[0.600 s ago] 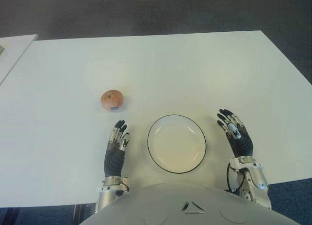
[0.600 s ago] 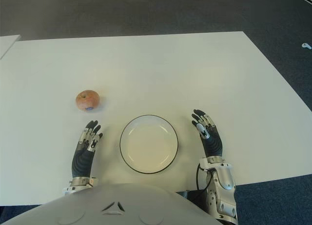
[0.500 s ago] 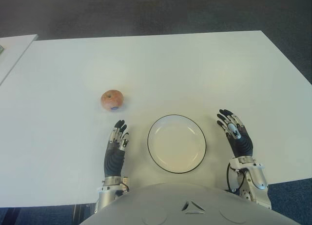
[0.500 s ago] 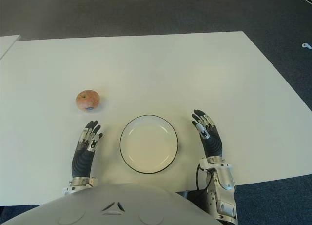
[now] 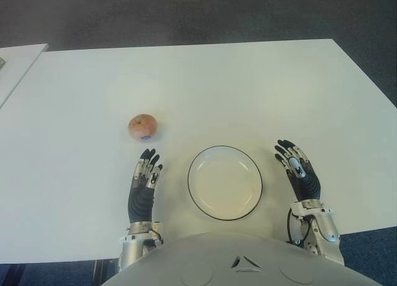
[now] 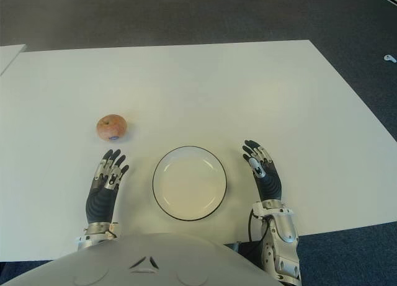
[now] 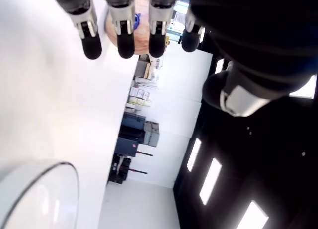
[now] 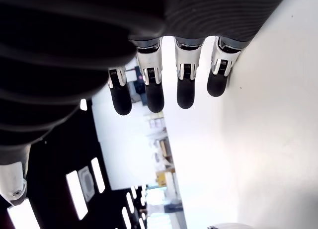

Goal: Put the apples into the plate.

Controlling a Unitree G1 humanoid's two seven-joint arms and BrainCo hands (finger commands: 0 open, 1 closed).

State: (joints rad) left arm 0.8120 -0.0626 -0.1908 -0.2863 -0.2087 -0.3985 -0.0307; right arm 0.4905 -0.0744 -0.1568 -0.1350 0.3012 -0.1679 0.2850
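Fingers, left hand [image 5: 143,183]: extended and loosely spread, holding nothing; in my wrist view four dark fingertips [image 7: 125,46] point toward the apple.
Fingers, right hand [image 5: 298,172]: extended, slightly fanned, holding nothing; four dark tips [image 8: 154,99] show straight in my wrist view.
Left hand position: on the left side of the plate, near it but apart, with the apple just beyond my fingertips and not touched.
Right hand position: on the right side of the plate, near its rim but apart from it.
Apple: one round red-and-yellow apple [image 5: 143,127] sits on the table, left of and beyond the plate, apart from it.
Apple label: a small bluish sticker is visible on the side facing me; its writing is too small to read.
Plate: round white plate with a thin dark rim [image 5: 191,174], between my two hands at the near table edge; nothing in it.
Table: broad white rectangular tabletop [image 5: 236,87]; no markings or writing legible on it.
Adjacent surface: corner of a second white table [image 5: 18,59] at my far left, separated by a gap.
Floor: dark grey carpet [image 5: 186,13] beyond the far edge.
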